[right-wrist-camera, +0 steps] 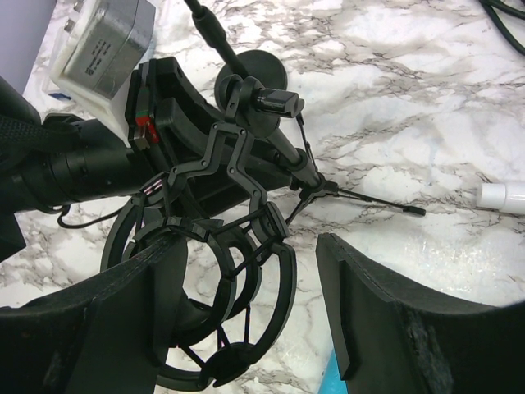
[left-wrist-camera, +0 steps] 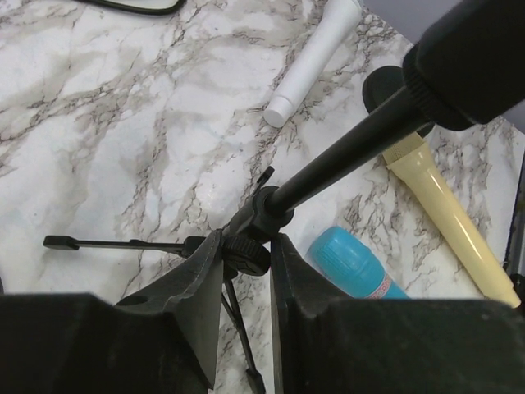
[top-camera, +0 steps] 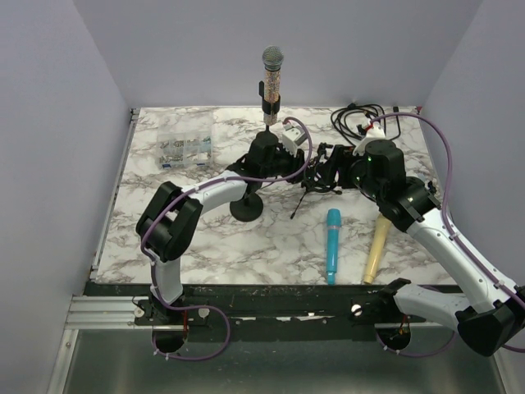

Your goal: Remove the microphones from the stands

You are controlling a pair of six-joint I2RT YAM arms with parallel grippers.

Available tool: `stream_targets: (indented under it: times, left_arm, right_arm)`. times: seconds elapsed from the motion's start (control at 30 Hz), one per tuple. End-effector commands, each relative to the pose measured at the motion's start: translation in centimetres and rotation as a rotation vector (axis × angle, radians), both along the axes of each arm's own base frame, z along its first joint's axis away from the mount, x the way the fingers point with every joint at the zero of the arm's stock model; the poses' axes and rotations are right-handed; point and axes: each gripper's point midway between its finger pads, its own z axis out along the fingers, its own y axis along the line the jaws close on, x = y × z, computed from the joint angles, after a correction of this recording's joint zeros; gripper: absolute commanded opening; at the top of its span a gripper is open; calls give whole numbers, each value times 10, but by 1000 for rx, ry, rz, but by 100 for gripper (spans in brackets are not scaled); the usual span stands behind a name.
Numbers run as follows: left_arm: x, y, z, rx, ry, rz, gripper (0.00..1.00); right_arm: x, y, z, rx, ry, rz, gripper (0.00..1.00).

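left claw (left-wrist-camera: 246, 253) clamped shut on the tripod stand (left-wrist-camera: 261, 215) hub, likely pinning it down; right claw (right-wrist-camera: 246, 246) spread wide around the shock mount (right-wrist-camera: 215, 275), not gripping; mount looks empty, can't be sure; microphone (top-camera: 271, 72) upright in the round-base stand (top-camera: 246, 209) clip, just beyond left claw, untouched; blue mic (top-camera: 332, 246) and yellow mic (top-camera: 376, 250) base-side of right claw; white mic (left-wrist-camera: 316, 53) and cable (top-camera: 361, 115) beyond it; tripod legs clutter the space under both claws
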Motion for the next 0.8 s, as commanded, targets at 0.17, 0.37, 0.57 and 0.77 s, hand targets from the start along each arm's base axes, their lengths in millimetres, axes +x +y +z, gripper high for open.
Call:
stream_targets:
  times: [0.17, 0.37, 0.57, 0.77]
  left_arm:
    - [-7, -8, 14, -43, 185, 6, 0]
    - [-25, -14, 22, -147, 482, -3, 0]
    - [-34, -16, 37, -298, 790, 24, 0]
    - [-31, -20, 58, -418, 995, 85, 0]
  right_arm:
    - [-4, 0, -9, -15, 21, 12, 71]
    - [-4, -6, -22, -46, 38, -5, 70]
    - [-4, -8, -29, -59, 45, -15, 69]
    - [-4, -8, -27, -56, 42, -14, 68]
